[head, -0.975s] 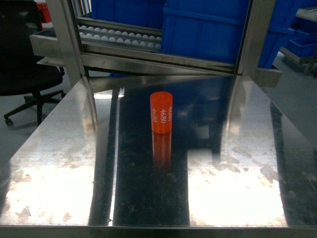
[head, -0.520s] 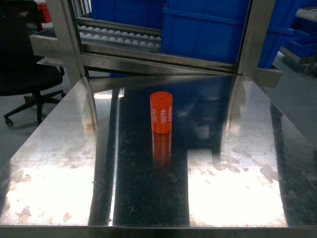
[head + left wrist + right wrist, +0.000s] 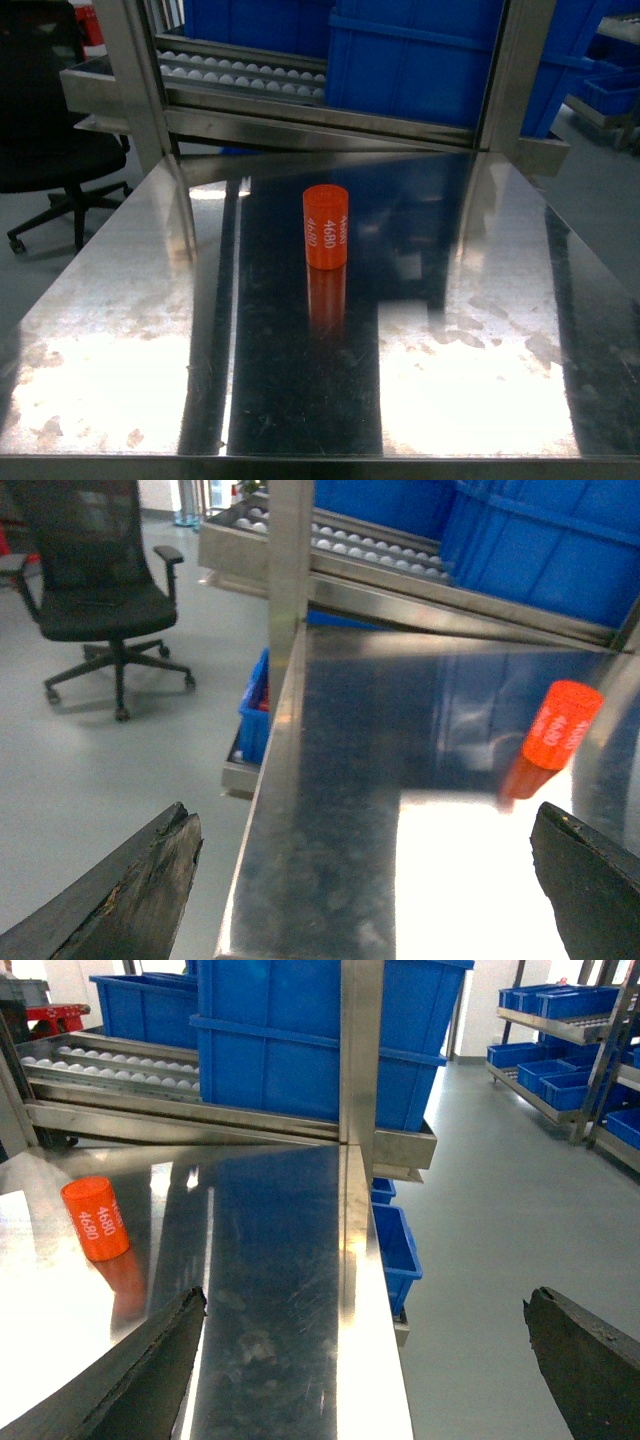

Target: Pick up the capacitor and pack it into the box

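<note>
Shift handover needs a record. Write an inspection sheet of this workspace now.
Surface: shiny stainless steel table, smudged, with strong glare patches.
Job's things: orange cylindrical capacitor with white 4680 print, upright near the table's middle, untouched. Pale pink box: nothing seen.
Clutter: nothing seen on the table besides the capacitor.
Grippers: left tool open, black fingers wide apart over the table's left edge; right tool open over the right edge. Neither shows in the head view.
Cables: nothing seen.
Surroundings: large blue plastic bins on a metal roller rack behind the table; black office chair on the left; more blue bins on floor shelving to the right.
</note>
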